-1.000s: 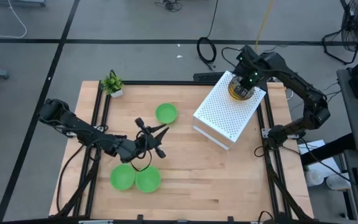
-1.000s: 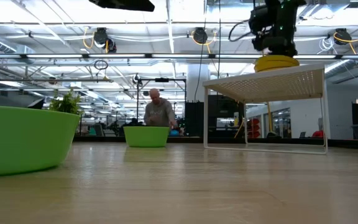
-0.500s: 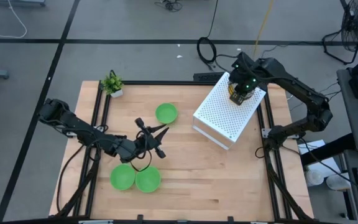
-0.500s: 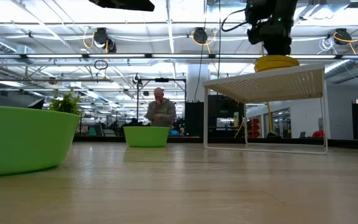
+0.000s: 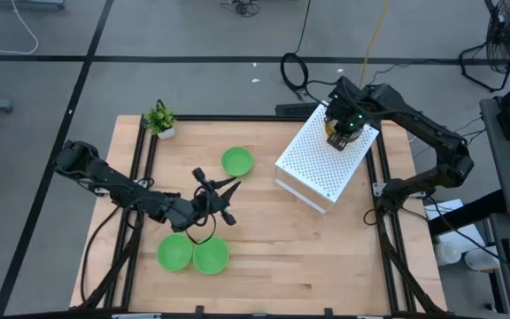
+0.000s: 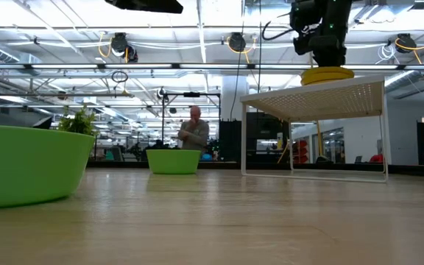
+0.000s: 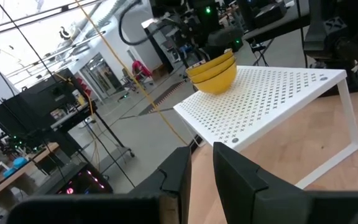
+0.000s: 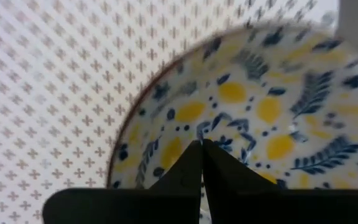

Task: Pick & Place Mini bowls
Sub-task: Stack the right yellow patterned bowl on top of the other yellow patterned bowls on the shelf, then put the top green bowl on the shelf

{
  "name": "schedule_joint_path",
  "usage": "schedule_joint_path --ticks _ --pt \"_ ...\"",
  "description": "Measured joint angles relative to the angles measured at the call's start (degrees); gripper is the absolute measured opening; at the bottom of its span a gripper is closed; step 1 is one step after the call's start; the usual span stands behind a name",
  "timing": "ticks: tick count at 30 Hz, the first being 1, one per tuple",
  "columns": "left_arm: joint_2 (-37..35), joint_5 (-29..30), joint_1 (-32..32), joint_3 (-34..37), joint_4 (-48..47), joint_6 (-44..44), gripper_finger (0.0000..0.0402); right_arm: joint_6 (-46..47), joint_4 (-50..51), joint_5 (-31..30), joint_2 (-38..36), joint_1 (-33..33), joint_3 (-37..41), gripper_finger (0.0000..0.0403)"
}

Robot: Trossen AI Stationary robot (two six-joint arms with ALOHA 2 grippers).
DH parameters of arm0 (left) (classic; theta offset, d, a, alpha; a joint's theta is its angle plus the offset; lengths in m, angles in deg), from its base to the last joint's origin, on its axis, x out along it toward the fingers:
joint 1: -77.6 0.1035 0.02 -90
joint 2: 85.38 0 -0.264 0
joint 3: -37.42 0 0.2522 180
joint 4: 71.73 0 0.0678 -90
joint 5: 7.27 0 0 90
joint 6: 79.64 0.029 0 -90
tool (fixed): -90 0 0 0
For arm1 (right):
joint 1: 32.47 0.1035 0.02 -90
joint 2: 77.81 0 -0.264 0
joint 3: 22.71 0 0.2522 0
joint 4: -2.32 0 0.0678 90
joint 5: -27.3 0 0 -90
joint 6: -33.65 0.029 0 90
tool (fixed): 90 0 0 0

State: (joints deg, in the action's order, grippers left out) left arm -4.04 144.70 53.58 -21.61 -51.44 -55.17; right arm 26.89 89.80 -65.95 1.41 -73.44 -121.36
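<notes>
Since the earlier frame the right gripper has edged left over the stacked patterned bowls on the white perforated shelf, fingers pinched together, holding nothing; the left gripper, nearly closed and empty, has not moved; three green bowls remain on the table, seemingly unplaced; no readable writing.
</notes>
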Motion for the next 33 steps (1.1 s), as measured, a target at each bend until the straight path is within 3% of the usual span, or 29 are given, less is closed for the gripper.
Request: schedule_joint_path --ticks 3,8,11,13,18,23,25,28,33 --pt "0.0 0.5 0.5 0.0 0.0 -1.9 0.0074 0.0 0.4 -0.1 -0.7 0.6 -2.8 0.0000" --pt "-0.1 6.9 3.3 0.0 -0.8 -8.6 0.0074 0.3 -0.9 -0.1 -2.6 2.1 -10.1 0.0000" --pt "-0.1 5.5 4.7 0.0 -5.1 -12.7 0.0074 1.3 -5.1 0.1 -4.5 3.7 -12.5 0.0000" --pt "-0.1 0.3 6.0 0.0 -10.3 -17.8 0.0074 1.4 -8.9 0.4 -6.0 5.4 -12.6 0.0000" --pt "-3.3 -21.2 13.6 -0.5 -26.8 -32.3 0.0074 -0.4 -18.8 0.5 -7.9 10.4 -12.5 0.0000" --pt "-5.5 -32.3 26.3 -5.0 -47.2 -46.2 0.0074 -3.7 -26.1 0.5 -7.6 15.8 -12.5 0.0015" --pt "-5.5 -39.5 32.0 -6.5 -54.4 -48.2 0.0079 -5.3 -27.1 0.6 -7.0 18.5 -12.5 0.0032" --pt "-4.4 -49.5 39.4 -6.8 -56.2 -49.0 0.0104 -5.5 -27.1 3.2 -5.4 22.1 -12.3 0.0074" --pt "-0.3 -55.8 47.6 -6.8 -59.4 -50.0 0.0182 -5.2 -33.3 10.8 -3.0 28.2 -8.6 0.0169"
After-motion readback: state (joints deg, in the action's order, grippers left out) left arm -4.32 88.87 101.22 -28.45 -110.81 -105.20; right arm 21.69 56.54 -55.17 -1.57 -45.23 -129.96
